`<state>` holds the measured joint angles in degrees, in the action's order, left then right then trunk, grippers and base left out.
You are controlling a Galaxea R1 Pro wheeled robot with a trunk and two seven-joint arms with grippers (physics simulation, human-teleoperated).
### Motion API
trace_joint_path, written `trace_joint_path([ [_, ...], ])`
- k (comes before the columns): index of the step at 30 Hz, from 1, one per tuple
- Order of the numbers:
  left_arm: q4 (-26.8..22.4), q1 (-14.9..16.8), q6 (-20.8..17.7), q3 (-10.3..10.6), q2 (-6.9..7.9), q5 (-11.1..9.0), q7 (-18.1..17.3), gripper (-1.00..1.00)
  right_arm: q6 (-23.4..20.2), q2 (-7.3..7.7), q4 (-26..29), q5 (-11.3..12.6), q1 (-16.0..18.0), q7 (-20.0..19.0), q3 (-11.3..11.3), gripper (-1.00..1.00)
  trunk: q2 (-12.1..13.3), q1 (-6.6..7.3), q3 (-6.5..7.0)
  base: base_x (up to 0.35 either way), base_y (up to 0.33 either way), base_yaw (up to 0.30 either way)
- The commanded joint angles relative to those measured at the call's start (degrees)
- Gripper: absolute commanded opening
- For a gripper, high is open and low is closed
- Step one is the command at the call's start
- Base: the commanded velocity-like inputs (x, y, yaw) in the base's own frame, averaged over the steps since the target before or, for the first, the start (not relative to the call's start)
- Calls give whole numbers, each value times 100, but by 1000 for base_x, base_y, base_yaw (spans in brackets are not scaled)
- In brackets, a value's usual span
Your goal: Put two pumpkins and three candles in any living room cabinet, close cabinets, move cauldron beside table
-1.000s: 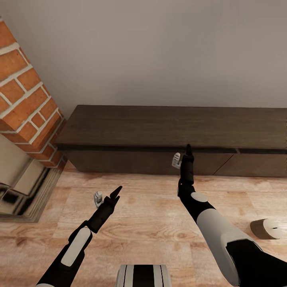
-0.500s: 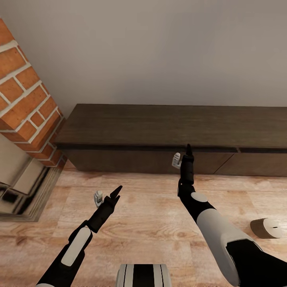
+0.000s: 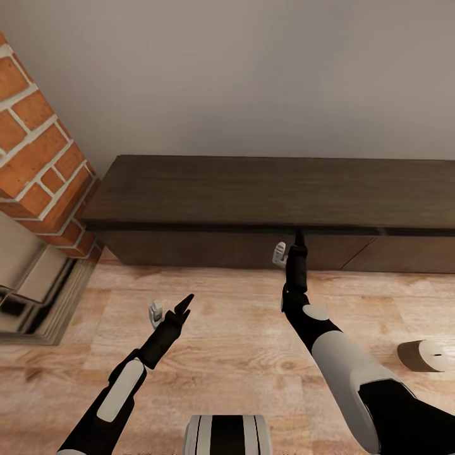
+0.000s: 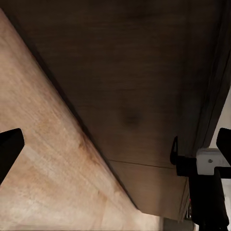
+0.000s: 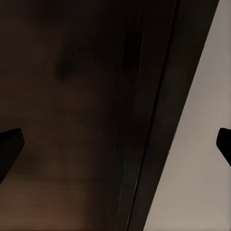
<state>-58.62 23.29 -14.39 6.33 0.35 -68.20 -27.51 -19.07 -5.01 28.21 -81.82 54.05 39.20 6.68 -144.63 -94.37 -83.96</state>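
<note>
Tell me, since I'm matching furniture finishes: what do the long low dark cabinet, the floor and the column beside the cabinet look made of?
The long low dark brown cabinet looks like matte stained wood, with faint grain streaks along its top. The pale floor looks like light wood planks or laminate, showing knots and board seams. The reddish column looks like brick with pale mortar joints. As renders, these are surface looks only.

cabinet against wall, fireplace left, candle right

Brick fireplace, wooden floor, grey wall
</note>
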Motion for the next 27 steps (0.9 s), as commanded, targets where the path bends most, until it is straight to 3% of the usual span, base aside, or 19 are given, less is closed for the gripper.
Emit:
trace_joint_path([
  [1, 0, 0, -1, 0, 0, -1, 0, 100, 0, 0, 0, -1, 0, 0, 2, 100, -2, -2, -23, 0, 0, 0],
  [27, 0, 0, 3, -1, 4, -1, 0, 100, -18, 43, -14, -1, 70, 158, 0, 100, -2, -2, -23, 2, 0, 0],
])
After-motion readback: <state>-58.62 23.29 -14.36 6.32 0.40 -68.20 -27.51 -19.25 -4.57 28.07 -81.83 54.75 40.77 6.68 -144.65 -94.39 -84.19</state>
